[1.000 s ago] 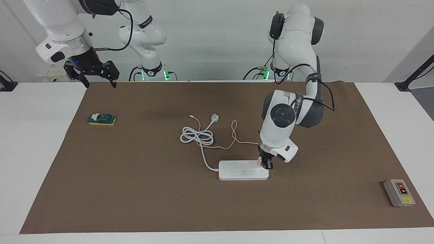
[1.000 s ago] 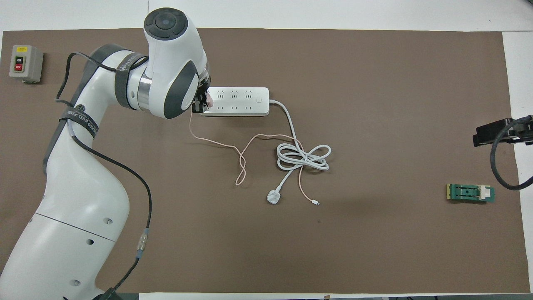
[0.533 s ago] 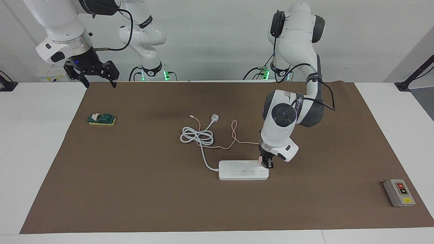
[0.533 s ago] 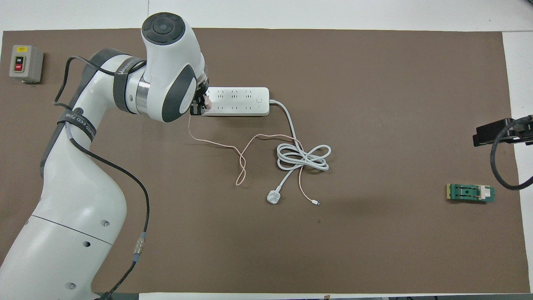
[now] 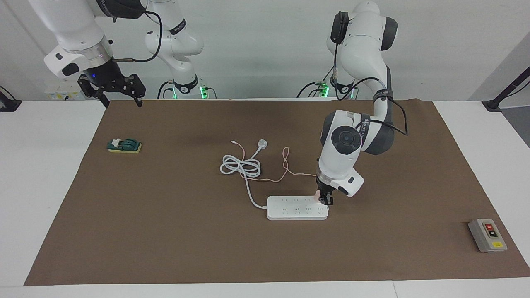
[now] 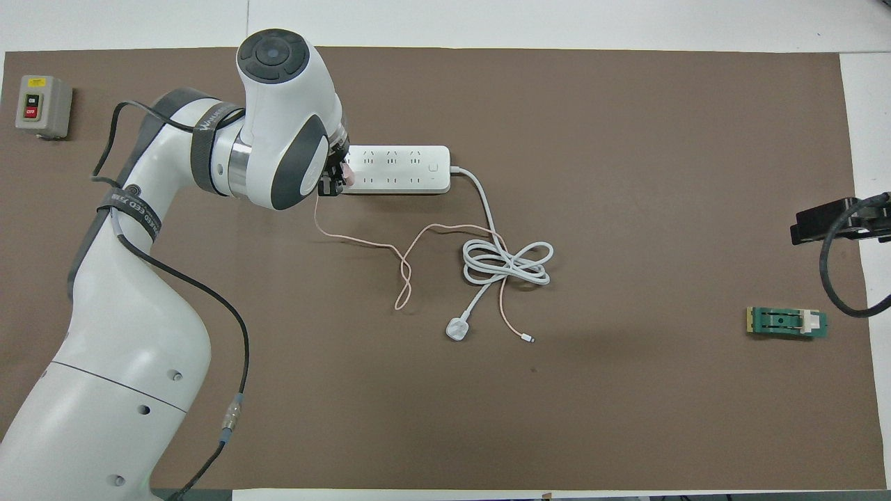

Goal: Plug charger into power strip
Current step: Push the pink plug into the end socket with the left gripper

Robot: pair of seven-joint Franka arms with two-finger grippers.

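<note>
Facing view
Left gripper point(image 5: 326, 200): clamped on the small pale pink cube charger point(image 5: 317, 198), at the long flat white power strip point(image 5: 297, 207)'s end toward the left arm.
Right gripper point(image 5: 120, 98): wide apart, waiting above the brown surface point(image 5: 165, 231)'s edge.

Overhead view
Charger point(image 6: 347, 175): on the strip point(image 6: 397, 169)'s nearer outlet row.
Thin pink cable point(image 6: 400, 259): trails nearer the robots.

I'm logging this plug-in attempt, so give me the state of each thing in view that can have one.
charger: gripped, at the power strip's end socket toward the left arm; seating not visible.
power strip: flat on the mat, own plug lying loose.
left gripper: shut on the charger.
right gripper: open, empty, waiting over the mat's edge.
button box: untouched.
</note>
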